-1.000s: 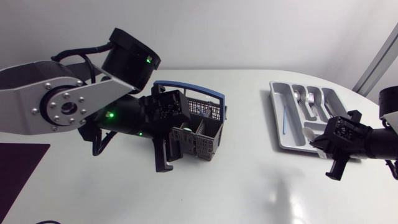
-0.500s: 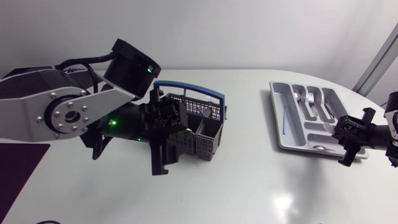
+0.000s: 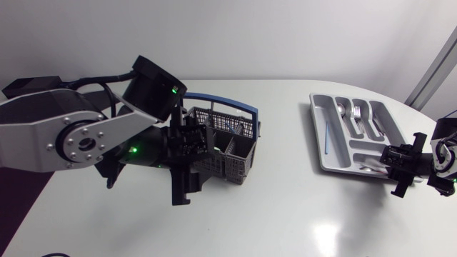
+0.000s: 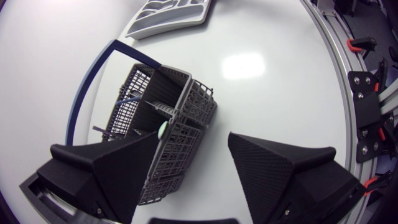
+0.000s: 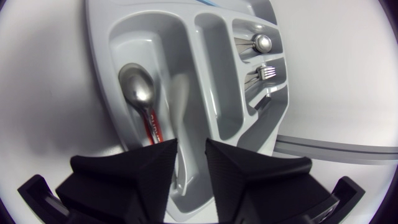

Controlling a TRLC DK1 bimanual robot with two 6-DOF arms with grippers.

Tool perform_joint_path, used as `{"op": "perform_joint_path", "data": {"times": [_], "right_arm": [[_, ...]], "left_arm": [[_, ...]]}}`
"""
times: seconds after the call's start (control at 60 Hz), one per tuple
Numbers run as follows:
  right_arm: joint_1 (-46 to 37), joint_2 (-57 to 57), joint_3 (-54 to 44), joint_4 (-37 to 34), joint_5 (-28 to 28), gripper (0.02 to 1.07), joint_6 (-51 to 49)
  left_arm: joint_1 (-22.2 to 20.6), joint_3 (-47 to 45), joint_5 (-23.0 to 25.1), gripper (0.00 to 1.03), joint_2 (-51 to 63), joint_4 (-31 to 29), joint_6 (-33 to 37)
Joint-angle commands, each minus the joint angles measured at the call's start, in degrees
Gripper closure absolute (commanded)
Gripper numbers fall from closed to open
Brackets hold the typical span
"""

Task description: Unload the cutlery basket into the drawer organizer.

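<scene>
While left end effector (image 4: 193,144) hangs, jaws apart, above cutlery basket (image 4: 180,106) | right end effector (image 5: 191,147), jaws slightly apart, over drawer organizer (image 5: 205,62).

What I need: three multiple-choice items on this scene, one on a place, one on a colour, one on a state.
1. The red-handled spoon lies: A in the basket; B in the organizer; C beside the basket.
2. The basket's handle is: A blue; B red; C green.
3. The left end effector is: A shut on the basket; B open; C out of view.
Key: B, the spoon rests in an organizer compartment; A, the handle shows blue; B, its fingers stand wide apart.
</scene>
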Motion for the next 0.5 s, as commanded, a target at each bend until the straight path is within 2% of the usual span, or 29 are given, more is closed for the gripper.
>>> {"op": "perform_joint_path", "data": {"times": [0.0,0.2,0.483], "right_arm": [[0.5,1.0,-2.1,0.6,0.7,0.22,-1.6],[0.3,-3.1,-3.2,-1.1,0.2,0.07,0.0],[0.2,-14.5,-3.2,-10.4,-6.7,0.07,6.9]], "left_arm": [[-1.0,-1.4,-1.3,0.25,-0.4,0.7,2.0],[-2.7,-2.8,-3.9,0.25,-0.2,2.7,3.0],[-3.7,-3.9,-7.5,0.25,0.9,7.2,4.8]]}}
